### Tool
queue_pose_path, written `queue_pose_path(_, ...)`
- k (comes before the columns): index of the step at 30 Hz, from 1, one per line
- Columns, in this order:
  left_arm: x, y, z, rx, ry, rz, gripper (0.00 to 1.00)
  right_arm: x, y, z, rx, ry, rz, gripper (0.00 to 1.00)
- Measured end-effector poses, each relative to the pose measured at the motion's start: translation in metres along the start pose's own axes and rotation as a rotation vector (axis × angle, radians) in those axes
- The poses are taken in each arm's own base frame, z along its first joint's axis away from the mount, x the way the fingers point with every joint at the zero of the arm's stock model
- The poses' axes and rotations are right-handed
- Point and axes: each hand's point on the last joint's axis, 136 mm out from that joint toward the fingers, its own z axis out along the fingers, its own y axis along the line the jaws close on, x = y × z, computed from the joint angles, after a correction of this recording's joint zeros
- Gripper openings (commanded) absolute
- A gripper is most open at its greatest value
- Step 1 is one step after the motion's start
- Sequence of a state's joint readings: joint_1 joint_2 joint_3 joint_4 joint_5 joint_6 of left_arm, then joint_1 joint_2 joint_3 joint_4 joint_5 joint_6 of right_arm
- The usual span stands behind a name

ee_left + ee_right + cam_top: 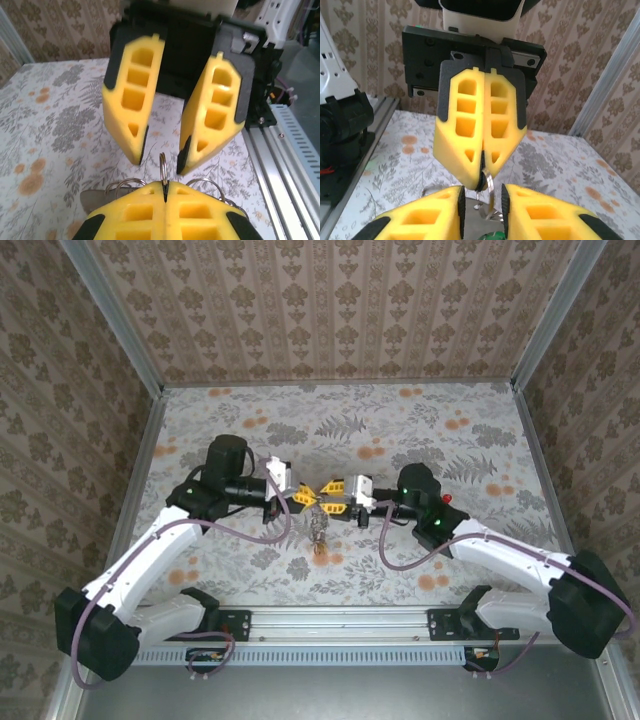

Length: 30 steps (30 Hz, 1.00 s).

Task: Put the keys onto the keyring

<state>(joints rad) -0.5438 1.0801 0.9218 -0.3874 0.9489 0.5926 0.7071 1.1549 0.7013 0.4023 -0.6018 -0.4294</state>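
Yellow fingers on the left gripper (165, 193) are pressed tight together, pinching the thin keyring (162, 163) edge-on so it stands up from between the pads. Opposite, the right gripper (483, 197) is parted, one finger on each side of that ring, and no contact is visible. From above, the two grippers meet nose to nose over the middle of the floral table (480, 430). The keys (318, 530) bunch just beneath them, too small there to tell the colours apart.
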Motion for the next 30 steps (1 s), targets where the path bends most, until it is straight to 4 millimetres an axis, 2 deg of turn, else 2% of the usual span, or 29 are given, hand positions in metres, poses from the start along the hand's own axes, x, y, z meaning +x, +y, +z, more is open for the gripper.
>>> queue_pose_path(8,0.015,-0.002,0.003,-0.016,0.095,-0.02,0.0,0.018,0.007,-0.006,-0.05,0.166,-0.03,0.35)
queue_pose_path(14,0.021,0.0,0.007,-0.012,0.133,-0.032,0.0,0.028,0.011,-0.002,-0.079,0.235,-0.021,0.34)
queue_pose_path(21,0.022,-0.002,0.006,-0.007,0.136,-0.032,0.0,0.036,0.018,0.004,-0.106,0.267,-0.007,0.32)
queue_pose_path(30,0.015,-0.001,0.007,-0.002,0.105,-0.005,0.0,0.036,0.017,0.005,-0.103,0.267,-0.006,0.32)
